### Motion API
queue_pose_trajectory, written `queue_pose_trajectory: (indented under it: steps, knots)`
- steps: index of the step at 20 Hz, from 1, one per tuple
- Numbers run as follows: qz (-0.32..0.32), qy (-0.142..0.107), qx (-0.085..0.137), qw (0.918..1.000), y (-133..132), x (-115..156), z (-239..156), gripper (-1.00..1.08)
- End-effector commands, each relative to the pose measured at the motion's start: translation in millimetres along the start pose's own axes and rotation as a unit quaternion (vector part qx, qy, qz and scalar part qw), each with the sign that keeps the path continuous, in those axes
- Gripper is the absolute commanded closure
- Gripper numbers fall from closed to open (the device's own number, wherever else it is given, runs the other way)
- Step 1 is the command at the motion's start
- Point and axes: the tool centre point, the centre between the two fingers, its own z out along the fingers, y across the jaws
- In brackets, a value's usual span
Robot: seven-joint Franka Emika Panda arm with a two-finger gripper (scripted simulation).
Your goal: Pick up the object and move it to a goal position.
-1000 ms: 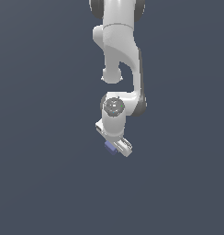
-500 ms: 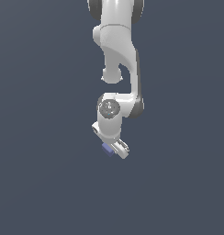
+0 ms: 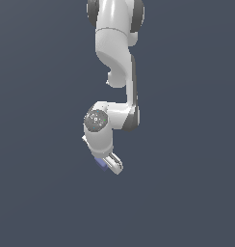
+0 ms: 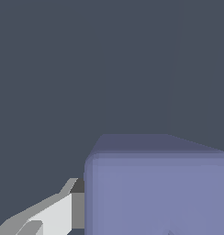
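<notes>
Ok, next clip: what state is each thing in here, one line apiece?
Cube: between the jaws, one finger against its side; whether it is off the ground cannot be told.
Gripper: pointing downward, jaws shut on the cube.
Arm: bent at the elbow, reaching down over plain dark ground.

Open room lies all round the arm (image 3: 117,58) in the exterior view — plain dark ground on every side, with nothing standing on it. The only thing near the gripper (image 3: 109,164) is the cube (image 3: 102,163) between its fingers. In the wrist view the cube (image 4: 157,188) fills the near field — one finger (image 4: 63,211) touches its side.
</notes>
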Motion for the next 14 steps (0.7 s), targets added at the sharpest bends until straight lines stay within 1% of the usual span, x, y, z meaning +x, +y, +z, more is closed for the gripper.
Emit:
queue_pose_trajectory:
  steps: [1,7,14]
  knots:
    - [0.000,0.000,0.000,1.0000,5,19,-3,1.08]
    - [0.000,0.000,0.000,1.0000,11,52,-7,1.08]
    - [0.000,0.000,0.000,1.0000,15,72,-10,1.08]
